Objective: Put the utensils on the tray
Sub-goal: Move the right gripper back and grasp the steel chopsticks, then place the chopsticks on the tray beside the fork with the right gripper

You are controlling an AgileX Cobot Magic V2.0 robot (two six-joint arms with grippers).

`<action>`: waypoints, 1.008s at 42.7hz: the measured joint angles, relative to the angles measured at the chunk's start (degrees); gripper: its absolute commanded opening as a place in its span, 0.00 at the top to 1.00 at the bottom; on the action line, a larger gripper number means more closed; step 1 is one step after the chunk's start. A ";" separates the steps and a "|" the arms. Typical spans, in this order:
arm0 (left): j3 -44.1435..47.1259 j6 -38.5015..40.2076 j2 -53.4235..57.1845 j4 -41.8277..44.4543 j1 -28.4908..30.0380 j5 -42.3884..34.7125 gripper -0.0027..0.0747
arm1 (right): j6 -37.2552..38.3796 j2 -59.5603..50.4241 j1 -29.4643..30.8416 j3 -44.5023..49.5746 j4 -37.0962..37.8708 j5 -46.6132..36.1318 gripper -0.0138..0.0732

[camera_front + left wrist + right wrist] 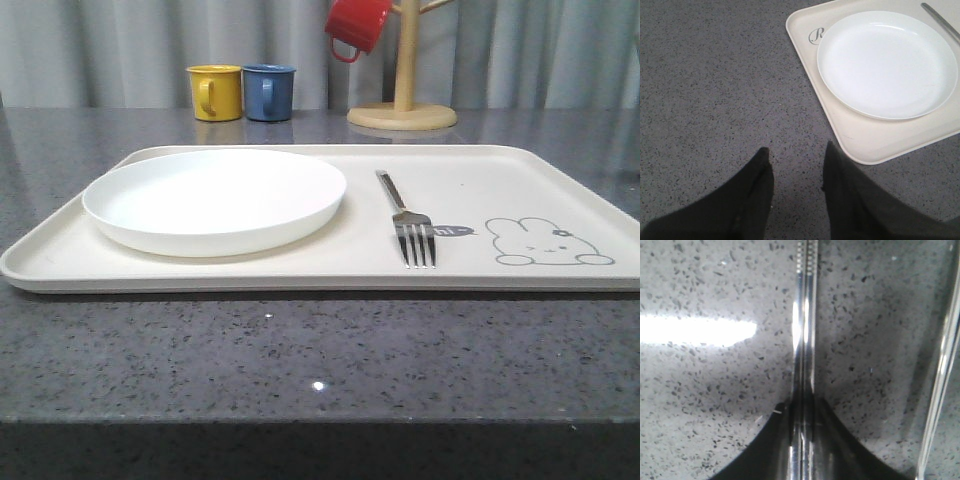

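Note:
A silver fork (405, 218) lies on the cream tray (300, 278), tines toward the front, just left of the rabbit drawing. My right gripper (802, 406) is shut on a pair of flat silver chopsticks (804, 315), which run straight out from between its fingers over the speckled grey counter. Whether they rest on the counter or hang above it I cannot tell. My left gripper (797, 150) is open with nothing between its fingers. It hovers over bare counter beside a corner of the tray (865, 140). The fork's handle (940, 20) shows at the far edge of the left wrist view.
A round white plate (215, 200) takes up the tray's left half. Behind the tray stand a yellow mug (215, 92), a blue mug (268, 92) and a wooden mug tree (403, 100) holding a red mug (357, 25). Another thin silver utensil (940, 375) lies beside the chopsticks.

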State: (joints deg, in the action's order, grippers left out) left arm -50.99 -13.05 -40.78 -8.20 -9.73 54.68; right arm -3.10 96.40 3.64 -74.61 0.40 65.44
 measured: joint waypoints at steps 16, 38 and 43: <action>0.00 0.00 0.00 0.00 0.00 0.00 0.66 | 0.00 -0.41 -0.22 -3.55 -3.85 4.02 0.83; 0.00 0.00 0.00 0.00 0.00 0.00 0.66 | 14.04 -3.21 -21.72 -12.24 -11.98 5.20 0.83; 0.00 0.00 0.00 0.00 0.00 0.00 0.66 | 18.38 -0.96 -23.26 -12.24 -11.98 5.20 0.83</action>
State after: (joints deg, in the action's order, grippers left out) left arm -50.99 -13.05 -40.78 -8.20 -9.73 54.68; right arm 15.29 95.44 -19.63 -86.86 -11.58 70.64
